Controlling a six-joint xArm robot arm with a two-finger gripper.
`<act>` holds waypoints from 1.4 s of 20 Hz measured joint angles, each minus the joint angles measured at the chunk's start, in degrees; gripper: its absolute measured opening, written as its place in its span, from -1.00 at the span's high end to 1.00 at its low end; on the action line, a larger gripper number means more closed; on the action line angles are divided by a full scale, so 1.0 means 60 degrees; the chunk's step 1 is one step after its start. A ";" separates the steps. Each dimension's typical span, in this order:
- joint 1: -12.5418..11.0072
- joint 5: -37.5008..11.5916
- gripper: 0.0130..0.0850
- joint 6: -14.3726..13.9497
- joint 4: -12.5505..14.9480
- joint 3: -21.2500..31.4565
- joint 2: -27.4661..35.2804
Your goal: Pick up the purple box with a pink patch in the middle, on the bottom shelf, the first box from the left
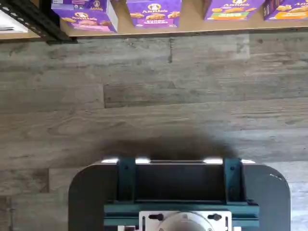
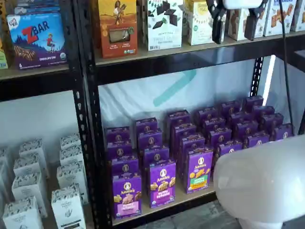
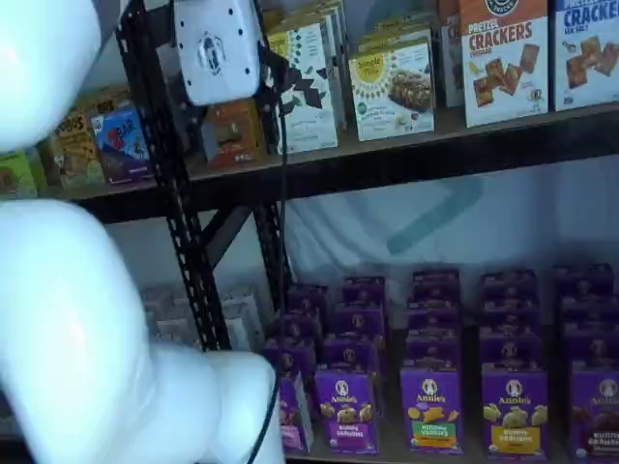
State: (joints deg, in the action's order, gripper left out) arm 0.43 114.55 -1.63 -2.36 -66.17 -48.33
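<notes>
The purple box [image 2: 127,194] with a pink patch stands upright at the left end of the front row on the bottom shelf [image 2: 183,200]. It also shows in the wrist view [image 1: 84,17]. In a shelf view it [image 3: 293,414] is partly hidden by my white arm. My gripper [image 2: 234,24] hangs high in front of the upper shelf, far above and to the right of the box. Its two black fingers [image 2: 217,19] stand plainly apart, with nothing between them. Its white body [image 3: 215,48] shows in a shelf view, where its fingers are unclear.
Beside the target stand like purple boxes with a purple patch [image 2: 162,182] and a green patch [image 2: 199,169], with several rows behind. A black perforated upright [image 2: 90,143] is just left of it. White boxes [image 2: 66,205] fill the left bay. My white arm [image 2: 267,181] fills the foreground.
</notes>
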 joint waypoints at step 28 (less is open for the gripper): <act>0.0533 -0.2941 -1.00 -0.0476 -0.0115 0.2738 -0.0426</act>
State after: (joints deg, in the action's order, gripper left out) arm 3.63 96.90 -4.49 -3.05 -49.74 -50.88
